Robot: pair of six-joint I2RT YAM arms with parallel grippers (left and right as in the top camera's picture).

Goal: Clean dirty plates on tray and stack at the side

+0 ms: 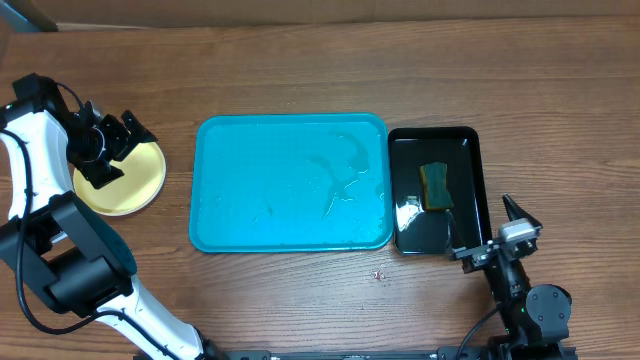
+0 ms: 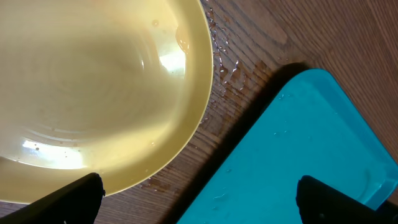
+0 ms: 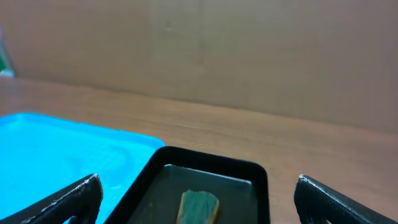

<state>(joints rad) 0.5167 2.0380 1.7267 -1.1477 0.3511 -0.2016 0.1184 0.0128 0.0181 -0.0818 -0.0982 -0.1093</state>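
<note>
The pale yellow-green plate (image 1: 120, 180) lies on the table left of the turquoise tray (image 1: 290, 185); a whitish edge shows under its lower left side. No white plate shows clearly. The tray holds only water streaks. My left gripper (image 1: 118, 150) is open and empty above the plate's right part. In the left wrist view the plate (image 2: 93, 81) is wet and shows no smear, the tray corner (image 2: 298, 155) is at the right, and the open fingers (image 2: 199, 199) span the gap between them. My right gripper (image 1: 487, 230) is open and empty at the black tray's near right corner.
A narrow black tray (image 1: 470, 140) stands right of the turquoise tray, with a green-yellow sponge (image 1: 435, 187) and water in it. The right wrist view shows the sponge (image 3: 199, 208) between the open fingers (image 3: 199, 199). Water drops (image 2: 224, 68) lie on the table by the plate.
</note>
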